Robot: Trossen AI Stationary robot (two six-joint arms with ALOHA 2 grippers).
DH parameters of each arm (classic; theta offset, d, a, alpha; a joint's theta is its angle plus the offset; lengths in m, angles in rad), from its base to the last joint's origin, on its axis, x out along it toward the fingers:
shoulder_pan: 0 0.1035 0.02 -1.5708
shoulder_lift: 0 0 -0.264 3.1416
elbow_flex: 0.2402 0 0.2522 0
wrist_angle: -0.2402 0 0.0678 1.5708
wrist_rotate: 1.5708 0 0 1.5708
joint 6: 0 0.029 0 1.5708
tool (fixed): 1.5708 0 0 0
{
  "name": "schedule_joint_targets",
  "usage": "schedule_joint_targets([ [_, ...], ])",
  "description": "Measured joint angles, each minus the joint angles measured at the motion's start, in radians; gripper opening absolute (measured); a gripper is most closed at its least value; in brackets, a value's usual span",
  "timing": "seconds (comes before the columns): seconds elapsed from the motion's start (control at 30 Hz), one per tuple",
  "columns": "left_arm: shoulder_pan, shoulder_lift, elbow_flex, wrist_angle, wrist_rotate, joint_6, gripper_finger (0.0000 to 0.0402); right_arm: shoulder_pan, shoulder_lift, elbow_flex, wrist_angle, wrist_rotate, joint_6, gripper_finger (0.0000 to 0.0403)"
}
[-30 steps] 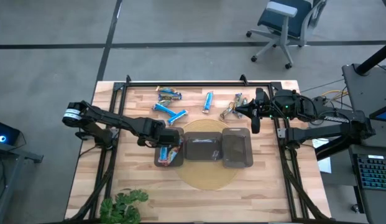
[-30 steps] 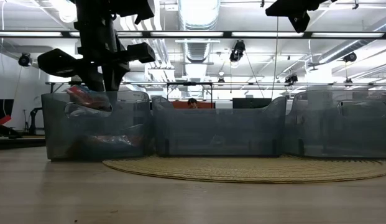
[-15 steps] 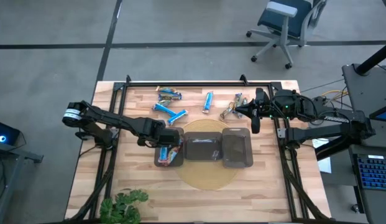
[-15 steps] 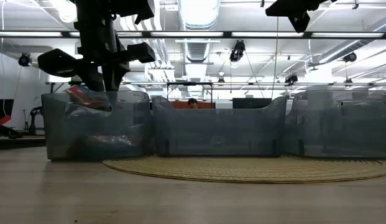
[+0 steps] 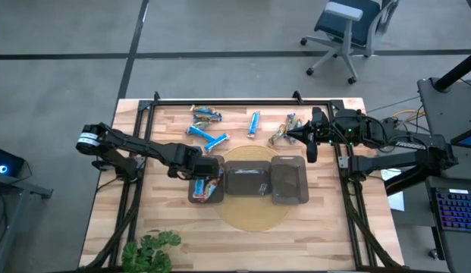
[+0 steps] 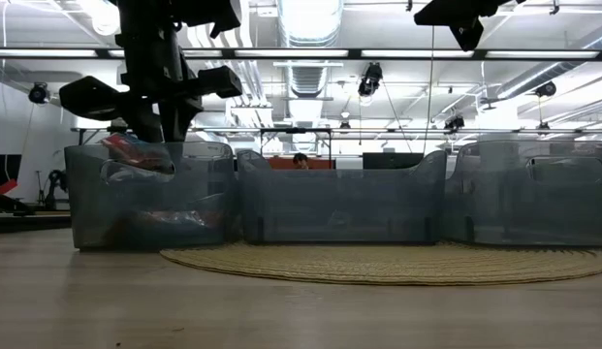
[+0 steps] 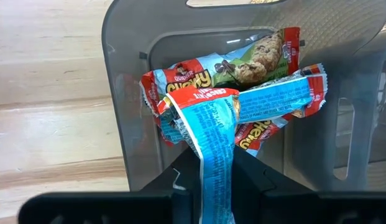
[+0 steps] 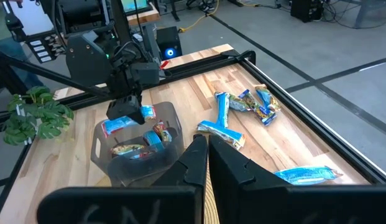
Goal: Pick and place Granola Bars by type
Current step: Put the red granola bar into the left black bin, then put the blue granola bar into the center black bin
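My left end effector (image 5: 207, 171) hangs over the left tray (image 5: 194, 194), at about 9 o'clock from desk centre. Its fingers are clamped on a blue granola bar (image 7: 215, 146), which dangles above the tray's contents. That tray holds several bars (image 7: 242, 65), with red, green and blue wrappers, piled together. The middle tray (image 5: 247, 180) and right tray (image 5: 290, 180) sit in a row beside it on a round woven mat (image 5: 250, 214). Loose blue bars (image 5: 206, 136) lie on the desk (image 5: 167, 121) toward 11 o'clock, one more blue bar (image 5: 254, 123) near 12 o'clock. My right end effector (image 5: 292, 133) waits at about 2 o'clock, fingers together, beside mixed-colour bars (image 5: 281, 133).
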Motion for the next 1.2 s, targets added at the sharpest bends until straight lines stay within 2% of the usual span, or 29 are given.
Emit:
schedule_joint_targets([
  [0.43, 0.003, 0.0, 0.0, 0.0, 0.008, 0.021, 0.0115, 0.0, 0.0, 0.0, 0.0, 0.0, 0.0, 0.0009],
  [0.97, 0.005, 0.0, 0.0, 0.004, 0.01, 0.038, 0.0117, 0.0, 0.0, 0.0, 0.0, 0.0, 0.0, 0.0009],
  [1.2, 0.005, 0.0, 0.0, 0.006, 0.042, 0.038, 0.0112, 0.0, 0.0, 0.0, 0.0, 0.0, 0.0, 0.0009],
])
